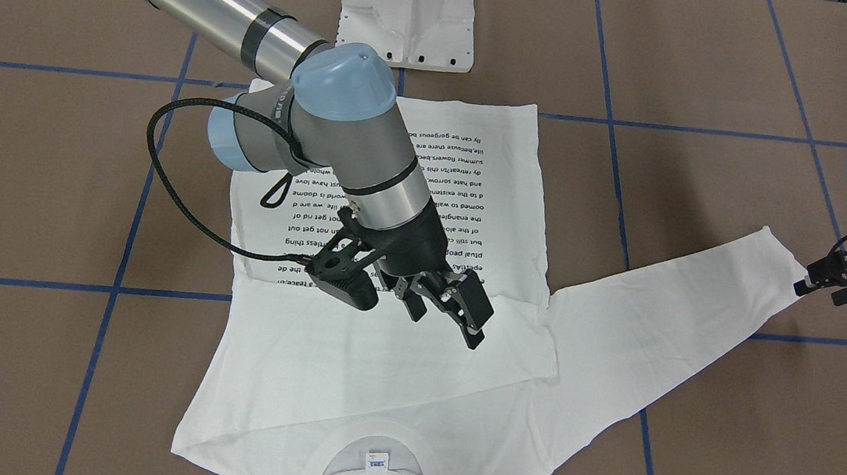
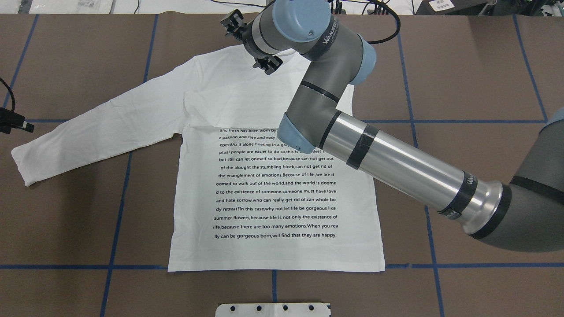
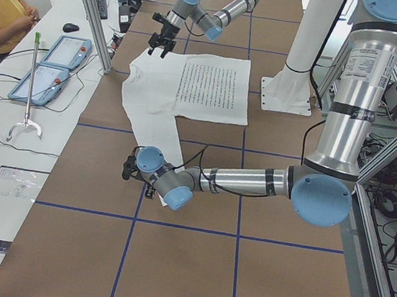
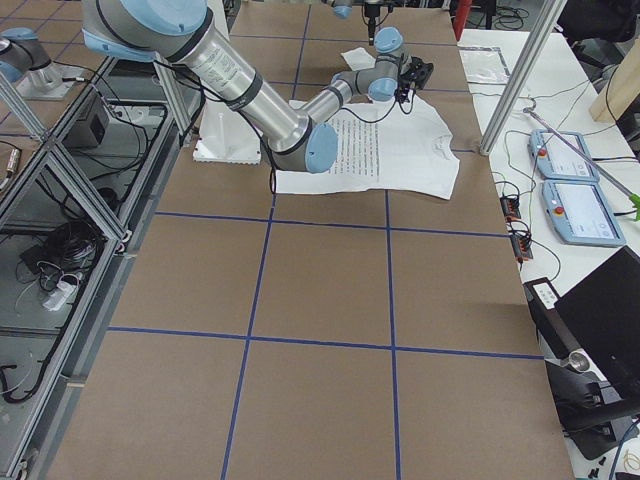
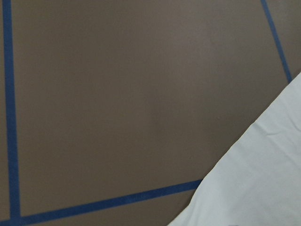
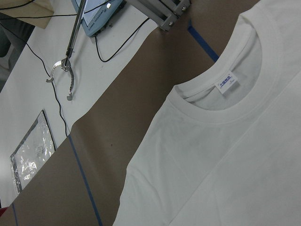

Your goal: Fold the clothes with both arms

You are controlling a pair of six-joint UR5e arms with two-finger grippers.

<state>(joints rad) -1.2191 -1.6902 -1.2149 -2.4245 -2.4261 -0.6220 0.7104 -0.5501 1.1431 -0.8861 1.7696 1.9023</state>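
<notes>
The white long-sleeved T-shirt (image 1: 377,374) lies flat on the brown table with its printed text (image 2: 275,185) facing up. One sleeve is folded across the chest and covers the top lines of text. The other sleeve (image 2: 97,127) stretches out flat toward the robot's left. The collar with its label (image 6: 227,83) is on the far side from the robot. My right gripper (image 1: 445,328) hovers open and empty above the chest near the collar. My left gripper (image 1: 803,281) sits by the outstretched sleeve's cuff (image 2: 20,169) with its fingers wide apart. The sleeve lies flat in the left wrist view (image 5: 263,179).
The white metal pedestal base (image 1: 407,23) stands just past the shirt's hem on the robot's side. Blue tape lines grid the table. A side bench holds two blue-framed tablets (image 3: 56,66) and cables. A person in yellow (image 3: 1,15) stands beside the bench.
</notes>
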